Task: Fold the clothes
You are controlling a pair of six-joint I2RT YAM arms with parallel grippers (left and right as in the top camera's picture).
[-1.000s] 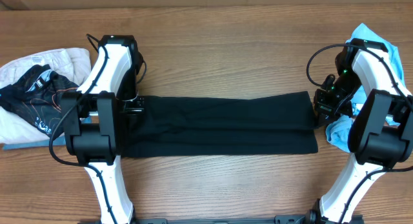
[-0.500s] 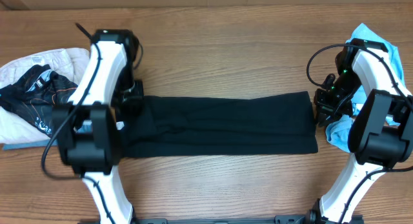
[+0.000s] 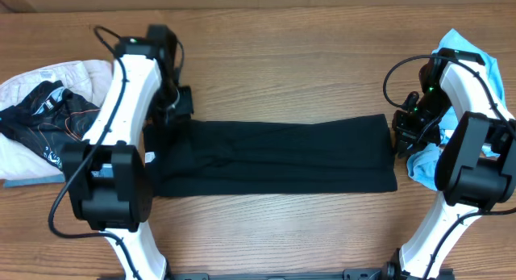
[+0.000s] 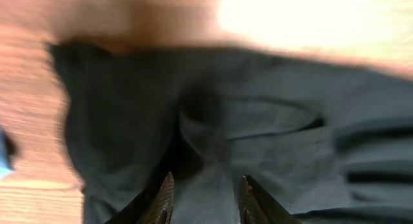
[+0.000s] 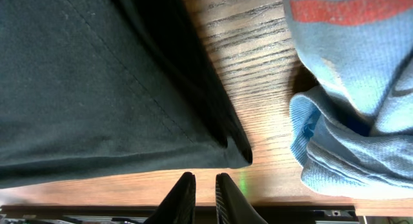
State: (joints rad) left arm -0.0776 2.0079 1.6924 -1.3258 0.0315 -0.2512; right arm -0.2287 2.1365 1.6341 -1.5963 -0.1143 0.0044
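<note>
The clothes (image 3: pixel 274 155) are a long black garment lying flat as a folded band across the middle of the table. My left gripper (image 3: pixel 179 105) hovers just past the band's far left corner. In the left wrist view, which is blurred, this gripper (image 4: pixel 206 192) is open above the dark fabric (image 4: pixel 258 121) with nothing between its fingers. My right gripper (image 3: pixel 399 133) sits at the band's right end. In the right wrist view its fingers (image 5: pixel 185 197) stand slightly apart over bare wood, just off the garment's corner (image 5: pixel 97 75), holding nothing.
A light blue shirt (image 3: pixel 459 50) lies bunched under and behind the right arm, close to the right gripper (image 5: pixel 361 88). At the far left a white cloth (image 3: pixel 72 74) carries a black fabric printed with orange and white lines (image 3: pixel 44 123).
The left gripper opened, left the garment's left end and moved toward the far side of the table. The right gripper's fingers parted slightly; that arm stayed put.
</note>
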